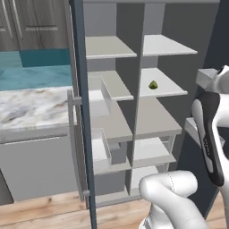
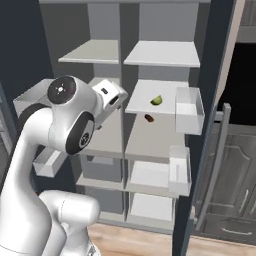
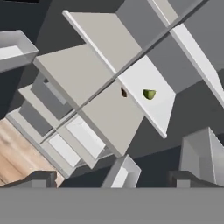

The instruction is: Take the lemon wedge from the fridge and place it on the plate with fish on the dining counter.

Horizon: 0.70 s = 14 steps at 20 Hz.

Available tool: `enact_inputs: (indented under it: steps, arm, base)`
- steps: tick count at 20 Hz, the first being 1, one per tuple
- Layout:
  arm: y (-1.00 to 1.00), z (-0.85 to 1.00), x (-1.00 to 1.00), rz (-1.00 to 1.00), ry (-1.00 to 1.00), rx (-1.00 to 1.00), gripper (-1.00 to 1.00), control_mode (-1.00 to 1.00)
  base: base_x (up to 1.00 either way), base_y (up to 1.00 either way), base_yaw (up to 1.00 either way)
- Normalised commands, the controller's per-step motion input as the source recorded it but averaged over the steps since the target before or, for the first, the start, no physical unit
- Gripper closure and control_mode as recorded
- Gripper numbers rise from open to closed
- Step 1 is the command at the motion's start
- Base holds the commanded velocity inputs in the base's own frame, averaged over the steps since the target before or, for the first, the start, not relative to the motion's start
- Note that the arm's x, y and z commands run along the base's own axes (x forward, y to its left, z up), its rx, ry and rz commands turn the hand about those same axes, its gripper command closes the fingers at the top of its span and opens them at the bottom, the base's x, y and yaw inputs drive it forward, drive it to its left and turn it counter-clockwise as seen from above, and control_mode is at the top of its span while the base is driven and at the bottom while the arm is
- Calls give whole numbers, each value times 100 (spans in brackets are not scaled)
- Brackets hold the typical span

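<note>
The fridge (image 1: 81,89) stands open, showing pale grey shelves. The lemon wedge (image 1: 153,85) (image 2: 156,100) (image 3: 149,94), tiny and yellow-green, lies on a right-hand middle shelf (image 2: 150,97). My gripper (image 3: 113,180) is open, its dark fingertips (image 3: 41,178) set wide apart, with nothing between them. It hangs in front of the shelves, well short of the wedge and pointed toward it. In the right base view my white hand (image 2: 109,97) sits left of the wedge at about its height. The plate is out of view.
A small dark brown thing (image 2: 149,118) (image 3: 124,92) sits just below the wedge's shelf. Door bins (image 2: 189,110) jut out at the right. A marble counter (image 1: 31,106) with a grey base lies left of the fridge; whether it is the dining counter I cannot tell.
</note>
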Motion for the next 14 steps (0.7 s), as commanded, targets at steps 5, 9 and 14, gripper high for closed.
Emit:
enact_inputs:
  steps: [5,9,14]
  arm:
    - [0,0,0,0,0,0,-100,100]
    - [0,0,0,0,0,0,-100,100]
    - [0,0,0,0,0,0,-100,100]
  base:
    - [48,-8,-3]
    - [46,0,0]
    - [18,-16,1]
